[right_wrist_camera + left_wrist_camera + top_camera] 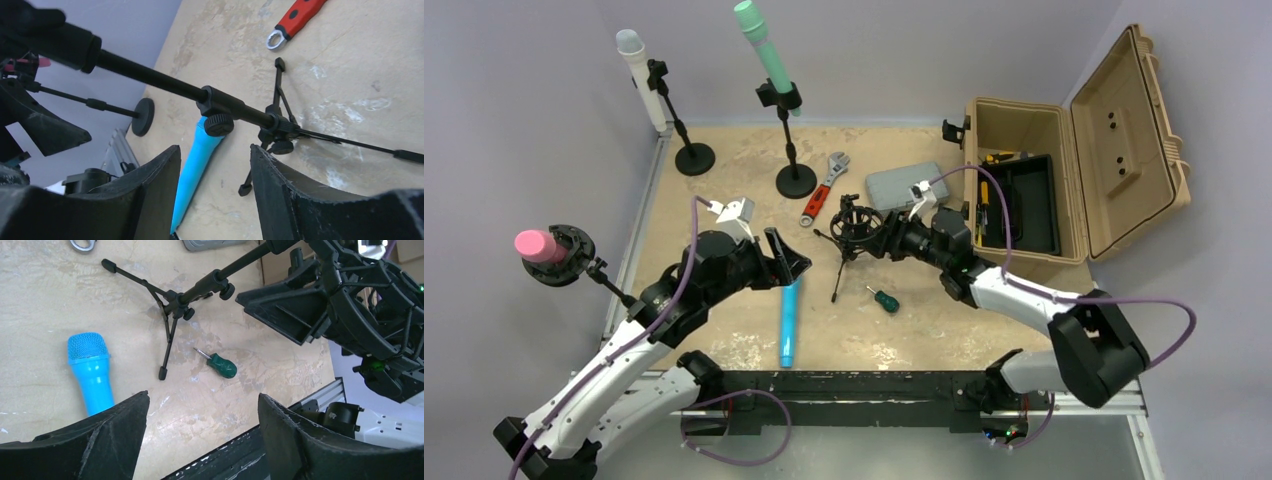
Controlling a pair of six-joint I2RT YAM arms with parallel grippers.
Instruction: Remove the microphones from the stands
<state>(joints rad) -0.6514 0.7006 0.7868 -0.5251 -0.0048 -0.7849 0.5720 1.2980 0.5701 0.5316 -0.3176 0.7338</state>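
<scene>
Blue plastic microphone looks smooth, with a fine mesh head. Black tripod stand reads as matt painted metal. Green-handled screwdriver is shiny plastic. Beige tabletop is matt, scuffed, and blotchy.

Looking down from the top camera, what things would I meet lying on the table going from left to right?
blue microphone → red wrench → green screwdriver → tan toolbox
</scene>
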